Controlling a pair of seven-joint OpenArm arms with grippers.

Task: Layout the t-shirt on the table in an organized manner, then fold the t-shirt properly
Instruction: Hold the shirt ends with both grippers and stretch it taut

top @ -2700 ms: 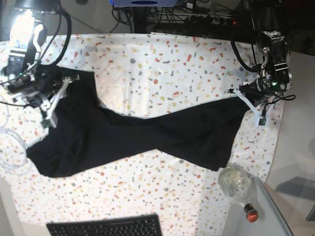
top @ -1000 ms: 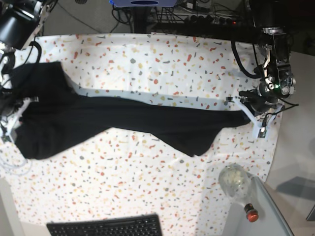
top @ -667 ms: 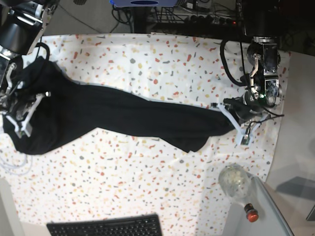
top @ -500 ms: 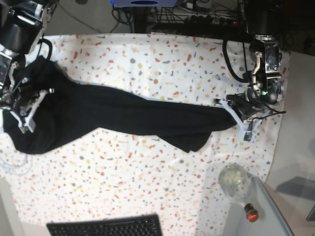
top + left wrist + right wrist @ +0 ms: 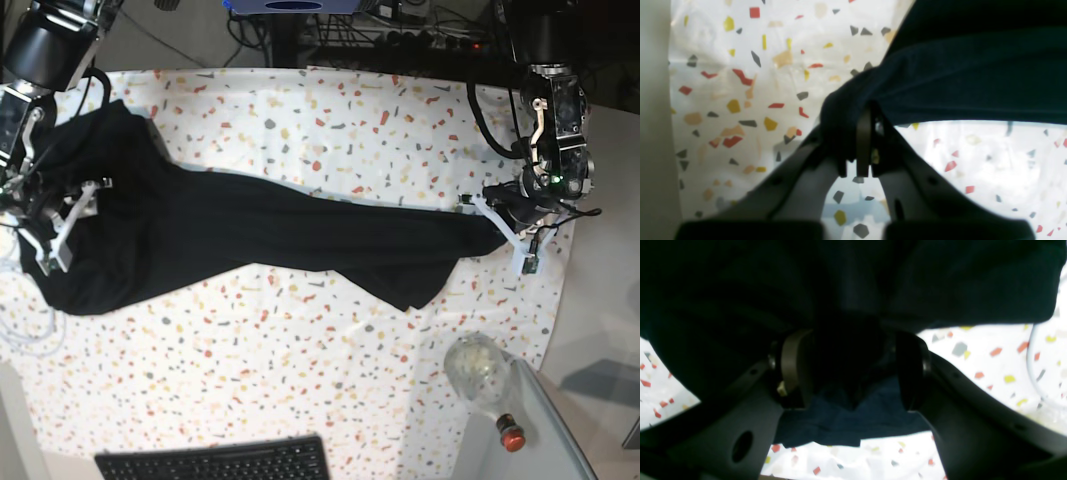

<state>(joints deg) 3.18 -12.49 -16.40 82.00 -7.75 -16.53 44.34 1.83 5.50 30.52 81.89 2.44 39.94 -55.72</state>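
T-shirt (image 5: 270, 235) is strung out in a long twisted band across the tabletop (image 5: 330, 130), not flat yet. Bulk of the cloth sits bunched at the base view's left edge; a loose flap hangs toward the near side around the middle.

Left gripper (image 5: 864, 146): jaws pinched together on a bunched corner of the shirt, wrist view shows fabric wrapped right around the tips. Good hold.

Right gripper (image 5: 853, 370): jaws stand apart, dark cloth lying in the gap and draped over the top. Pads aren't pressing on it as far as I can see, so I read this end as loose, not gripped.

Step in hand, my read: spreading the shirt before any fold.

How to do it well:
- Right gripper needs a clean bite on one edge only, hem or shoulder, not a wad of layers.
- Keep the left end anchored low, near the tabletop, so the pull doesn't drag the whole shirt.
- Untwist before tensioning; pulling now just tightens the rope.
- Watch the cable loop (image 5: 25, 335) at the left edge and the glass jar (image 5: 478, 368) near the right corner.
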